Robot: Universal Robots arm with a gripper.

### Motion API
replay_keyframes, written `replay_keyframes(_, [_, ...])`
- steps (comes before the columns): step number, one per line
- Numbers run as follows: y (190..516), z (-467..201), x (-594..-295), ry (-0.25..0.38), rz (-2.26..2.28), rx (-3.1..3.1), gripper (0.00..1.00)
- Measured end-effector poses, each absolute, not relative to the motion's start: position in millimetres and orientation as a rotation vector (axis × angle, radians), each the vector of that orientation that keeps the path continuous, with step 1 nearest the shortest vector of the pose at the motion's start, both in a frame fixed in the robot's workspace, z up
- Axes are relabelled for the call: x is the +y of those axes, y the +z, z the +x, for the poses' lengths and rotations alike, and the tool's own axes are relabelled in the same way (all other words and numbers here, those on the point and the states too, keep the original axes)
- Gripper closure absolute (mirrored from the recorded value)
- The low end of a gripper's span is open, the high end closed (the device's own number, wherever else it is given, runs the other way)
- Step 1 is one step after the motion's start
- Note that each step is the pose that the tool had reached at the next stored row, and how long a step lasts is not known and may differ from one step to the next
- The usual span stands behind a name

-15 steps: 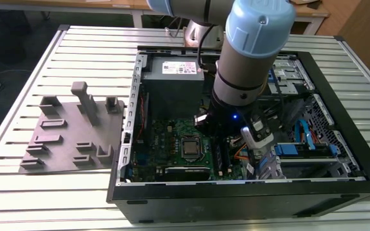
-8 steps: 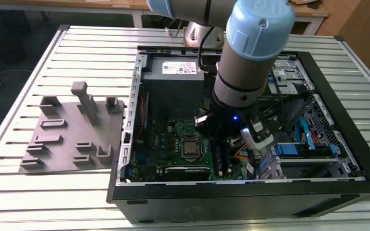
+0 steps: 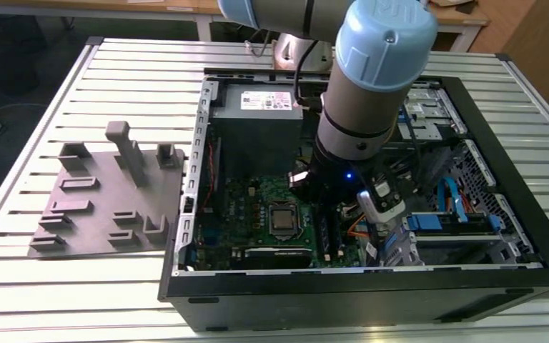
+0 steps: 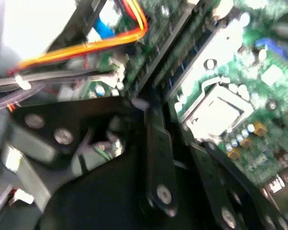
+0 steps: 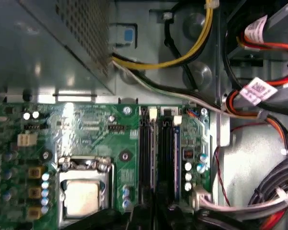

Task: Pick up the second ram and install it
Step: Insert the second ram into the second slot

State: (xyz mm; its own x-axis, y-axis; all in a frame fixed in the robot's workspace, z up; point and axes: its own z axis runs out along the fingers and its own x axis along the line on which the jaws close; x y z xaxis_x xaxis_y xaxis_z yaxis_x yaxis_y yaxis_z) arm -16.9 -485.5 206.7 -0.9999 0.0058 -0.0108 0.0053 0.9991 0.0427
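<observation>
Green motherboard (image 5: 86,134) lies directly beneath the gripper (image 5: 151,211), its long memory slots (image 5: 146,153) running straight ahead of the fingers. Seating well probably needs square alignment, then even pressure. The jaws are nearly closed, and I cannot pick out the second ram.

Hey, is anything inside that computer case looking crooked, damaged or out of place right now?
Nothing stands out. The motherboard lies flat in the open case, its memory slots run straight and parallel, and the cables are bundled to the side. The arm reaches down over the slots. The grey fixture sits flat on the table.
</observation>
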Motion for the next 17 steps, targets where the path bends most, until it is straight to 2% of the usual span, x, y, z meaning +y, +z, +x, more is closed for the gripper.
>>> replay_keyframes(1, [206.9, -16.9, -485.6, 0.066, 0.009, 3.13, 0.78])
replay_keyframes(11, [244.3, -17.0, -482.3, 0.063, 0.009, 3.129, 0.78])
replay_keyframes(12, [248.3, -17.0, -481.5, 0.063, 0.009, 3.129, 0.8])
replay_keyframes(14, [254.6, -16.9, -480.1, 0.063, 0.009, 3.128, 0.89])
replay_keyframes(17, [255.2, -16.9, -480.0, 0.064, 0.009, 3.128, 0.89])
